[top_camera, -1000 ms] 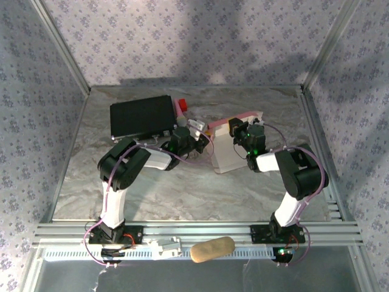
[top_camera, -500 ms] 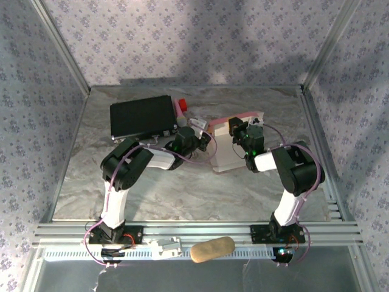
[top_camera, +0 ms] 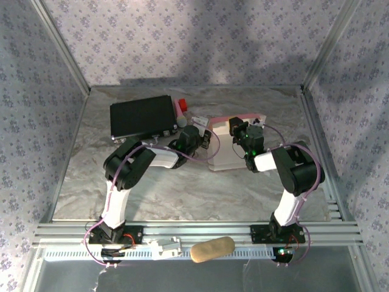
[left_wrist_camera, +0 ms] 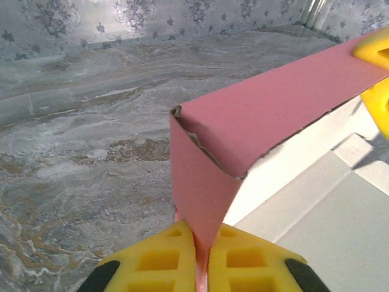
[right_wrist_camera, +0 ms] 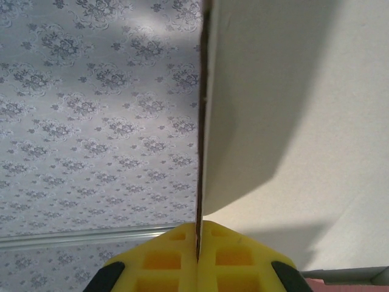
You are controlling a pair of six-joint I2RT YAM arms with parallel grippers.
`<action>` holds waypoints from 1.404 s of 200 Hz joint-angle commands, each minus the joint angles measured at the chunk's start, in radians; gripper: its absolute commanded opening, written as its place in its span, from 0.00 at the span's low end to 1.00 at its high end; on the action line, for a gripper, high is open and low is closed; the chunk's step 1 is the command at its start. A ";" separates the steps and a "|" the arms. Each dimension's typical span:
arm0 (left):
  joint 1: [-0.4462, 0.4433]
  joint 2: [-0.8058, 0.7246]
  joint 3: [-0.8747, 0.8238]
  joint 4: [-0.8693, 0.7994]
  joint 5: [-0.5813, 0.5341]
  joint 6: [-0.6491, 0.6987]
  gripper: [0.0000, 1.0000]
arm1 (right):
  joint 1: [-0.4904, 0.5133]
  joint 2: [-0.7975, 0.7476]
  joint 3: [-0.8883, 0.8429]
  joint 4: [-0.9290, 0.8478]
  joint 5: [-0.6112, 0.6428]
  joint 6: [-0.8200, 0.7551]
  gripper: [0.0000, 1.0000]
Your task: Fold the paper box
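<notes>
Both arms are pinched on the pink paper box (top_camera: 226,152). It sits upper centre of the top view on the marble table (top_camera: 182,194), just right of the black box (top_camera: 141,117). We read its long axis as running up-down in that frame, open face up, paler inside.

The left gripper (top_camera: 206,139) comes in from the left of the frame. In the left wrist view its yellow fingers (left_wrist_camera: 164,258) are closed tight on the raised left wall (left_wrist_camera: 197,176), and the cardboard rises straight out of the jaws at bottom centre. That wall climbs to a rough corner (left_wrist_camera: 177,112) left of centre. The neighbouring wall (left_wrist_camera: 273,103) then runs off to the upper right, where the right gripper (left_wrist_camera: 375,76) bites it with its yellow pads (left_wrist_camera: 372,50).

In the top view the right gripper sits at the box's upper edge. The right wrist view shows its jaws together on a thin panel (right_wrist_camera: 273,91) seen edge-on. The sheet goes straight up from bottom centre, pale face to the right.

So the two grips are on adjoining walls that meet at that corner, and we think the next move turns on this. The left gripper looks nearer the corner. Our guess is that the walls need squaring there. We cannot make out any locking tab.
</notes>
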 commanded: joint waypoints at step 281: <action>-0.085 0.129 0.262 -0.283 -0.300 -0.136 0.00 | 0.020 -0.003 -0.016 -0.054 -0.090 0.007 0.00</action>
